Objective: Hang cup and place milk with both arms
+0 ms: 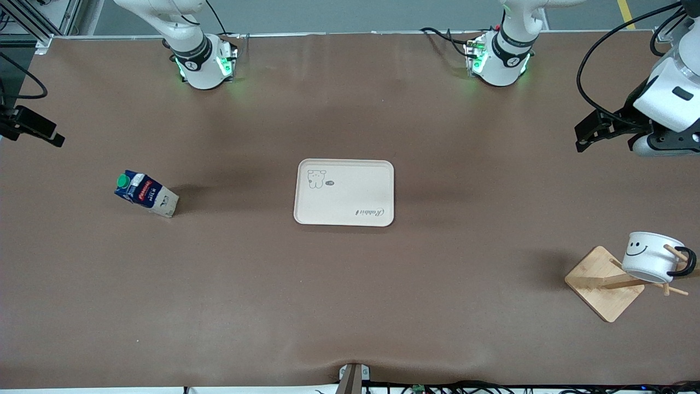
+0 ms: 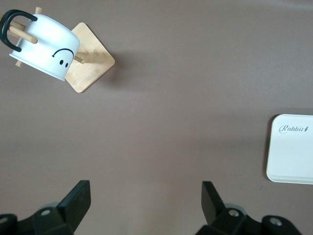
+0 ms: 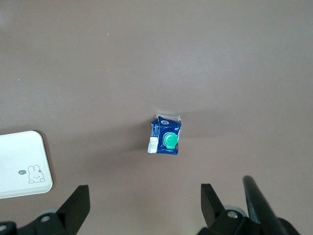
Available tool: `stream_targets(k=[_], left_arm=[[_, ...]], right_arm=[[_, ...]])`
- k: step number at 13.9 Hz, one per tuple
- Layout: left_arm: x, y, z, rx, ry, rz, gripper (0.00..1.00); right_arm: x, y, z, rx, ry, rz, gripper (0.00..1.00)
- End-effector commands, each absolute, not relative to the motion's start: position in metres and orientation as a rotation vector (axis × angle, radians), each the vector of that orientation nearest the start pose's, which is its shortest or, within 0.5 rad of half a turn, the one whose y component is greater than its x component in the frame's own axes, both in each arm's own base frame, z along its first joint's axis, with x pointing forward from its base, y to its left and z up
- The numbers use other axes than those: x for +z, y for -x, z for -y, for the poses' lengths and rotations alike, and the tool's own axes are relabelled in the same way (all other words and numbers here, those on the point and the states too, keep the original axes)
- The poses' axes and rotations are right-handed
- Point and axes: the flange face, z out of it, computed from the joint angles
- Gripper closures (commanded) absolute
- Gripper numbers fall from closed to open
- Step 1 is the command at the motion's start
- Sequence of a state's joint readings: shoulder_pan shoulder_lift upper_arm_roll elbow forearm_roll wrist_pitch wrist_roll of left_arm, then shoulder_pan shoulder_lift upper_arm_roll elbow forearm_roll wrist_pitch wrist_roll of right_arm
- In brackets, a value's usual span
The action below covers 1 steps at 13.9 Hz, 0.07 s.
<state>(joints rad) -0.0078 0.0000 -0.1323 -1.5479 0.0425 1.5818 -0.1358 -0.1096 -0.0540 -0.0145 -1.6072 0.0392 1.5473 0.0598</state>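
The white smiley cup hangs by its black handle on a peg of the wooden rack near the left arm's end of the table; it also shows in the left wrist view. The dark-blue milk carton with a green cap stands on the table toward the right arm's end; it also shows in the right wrist view. My left gripper is open and empty, up in the air over bare table. My right gripper is open and empty, high over the table's end.
A cream tray with a rabbit drawing lies flat at the table's middle, with nothing on it; its edge shows in the left wrist view and the right wrist view. The rack's square base rests on the brown tabletop.
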Motion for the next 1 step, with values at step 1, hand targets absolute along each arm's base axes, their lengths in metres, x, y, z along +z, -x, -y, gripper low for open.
stream_targets(k=[1], left_arm=[[0.6411, -0.5506, 0.0732, -0.053, 3.117, -0.021, 0.00]], right_arm=[[0.6396, -0.5342, 0.0643, 0.005, 3.088, -0.304, 0.00]])
